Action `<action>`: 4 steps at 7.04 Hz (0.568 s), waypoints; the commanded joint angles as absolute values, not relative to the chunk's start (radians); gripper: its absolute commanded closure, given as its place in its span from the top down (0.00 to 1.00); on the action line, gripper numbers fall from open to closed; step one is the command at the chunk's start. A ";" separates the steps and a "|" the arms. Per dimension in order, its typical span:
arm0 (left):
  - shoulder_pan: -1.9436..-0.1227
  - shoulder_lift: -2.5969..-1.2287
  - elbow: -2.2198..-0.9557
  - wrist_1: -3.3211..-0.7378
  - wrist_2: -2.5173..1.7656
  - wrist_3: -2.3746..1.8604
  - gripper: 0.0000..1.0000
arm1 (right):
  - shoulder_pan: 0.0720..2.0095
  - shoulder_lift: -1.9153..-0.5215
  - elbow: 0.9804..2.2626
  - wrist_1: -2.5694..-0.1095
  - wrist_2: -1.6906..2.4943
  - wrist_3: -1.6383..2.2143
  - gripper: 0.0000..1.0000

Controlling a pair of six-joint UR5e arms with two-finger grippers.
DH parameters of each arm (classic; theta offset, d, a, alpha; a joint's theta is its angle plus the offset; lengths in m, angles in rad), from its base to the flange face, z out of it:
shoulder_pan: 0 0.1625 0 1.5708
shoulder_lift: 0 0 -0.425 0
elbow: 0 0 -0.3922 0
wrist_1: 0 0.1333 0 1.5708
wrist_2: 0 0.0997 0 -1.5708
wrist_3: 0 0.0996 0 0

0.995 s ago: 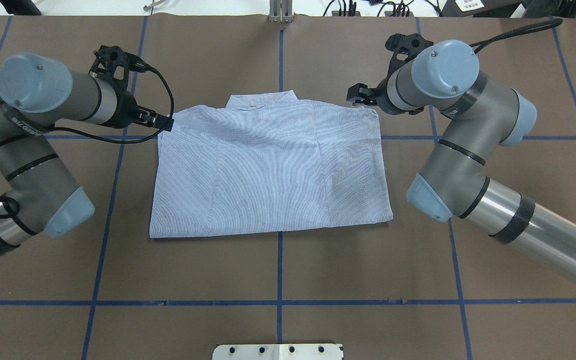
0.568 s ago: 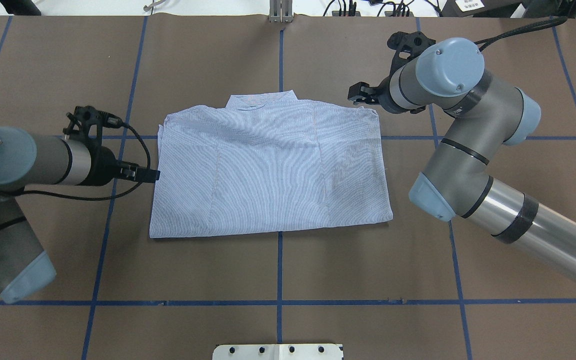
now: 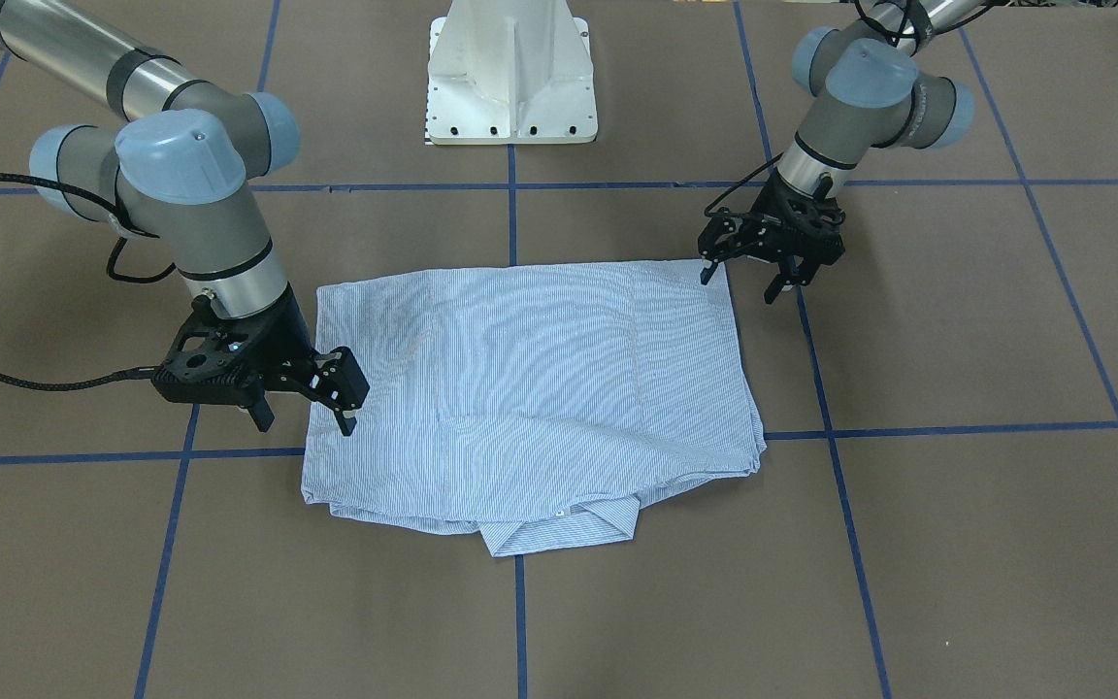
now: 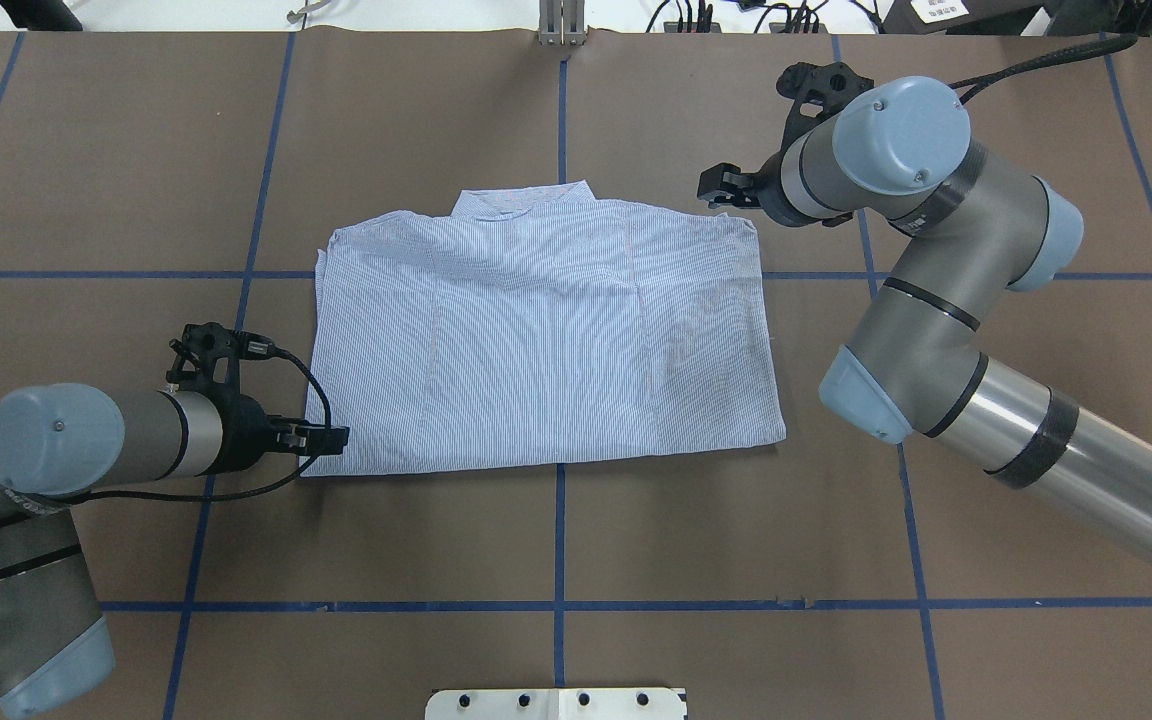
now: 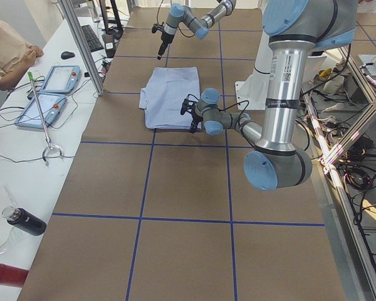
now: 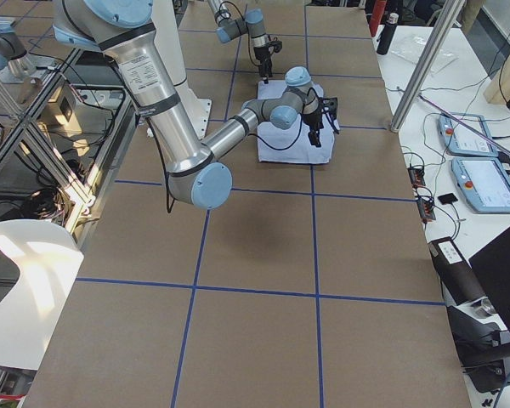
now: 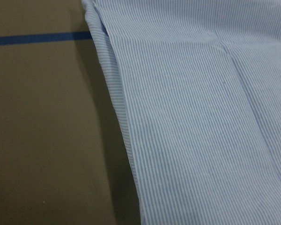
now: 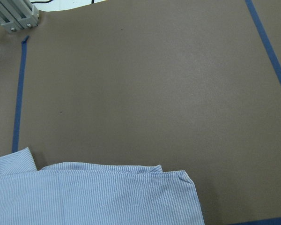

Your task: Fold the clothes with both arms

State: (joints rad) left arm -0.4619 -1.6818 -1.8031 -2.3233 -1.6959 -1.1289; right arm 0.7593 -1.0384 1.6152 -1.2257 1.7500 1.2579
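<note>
Evidently we are well into the fold. The light blue-and-white finely striped button-up shirt (image 4: 536, 340) lies flat as a rough rectangle, well in from every edge of the brown, matte, paper-like surface (image 4: 736, 540). No sleeve shows loose; we judge them tucked inside or under, and its short stand-up collar (image 4: 521, 200) pokes out on the side toward the far edge. What seems left is at least one more fold to bring the rectangle down to a compact packet, then a tidy of the edges.

The left arm's black two-finger claw (image 3: 739, 283) hangs at the shirt's corner nearest the robot on its left, fingers apart, gripping nothing. The right arm's black claw (image 3: 305, 421) hovers by the shirt's right side, also spread and empty.

The cloth looks thin, soft and woven, with faint vertical crease lines and one slanting ridge across the back. Its edges show stacked layers, slightly uneven at the collar side. Blue tape lines (image 4: 559, 540) cross the surface in a grid.
</note>
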 commanded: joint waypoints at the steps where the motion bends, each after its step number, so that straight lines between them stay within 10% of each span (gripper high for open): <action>1: -0.433 -1.683 -1.799 -2.324 -1.689 -1.149 0.77 | 0.758 -1.039 1.615 -1.226 1.741 1.258 1.00; 3: -0.426 -1.683 -1.796 -2.324 -1.690 -1.149 0.75 | 0.758 -1.039 1.615 -1.224 1.741 1.258 1.00; 4: -0.426 -1.683 -1.798 -2.324 -1.690 -1.152 0.50 | 0.758 -1.039 1.615 -1.226 1.741 1.258 1.00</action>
State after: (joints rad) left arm -0.4280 -1.6827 -1.7972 -2.3240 -1.6903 -1.1494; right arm 0.7579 -1.0385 1.6153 -1.2250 1.7412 1.2579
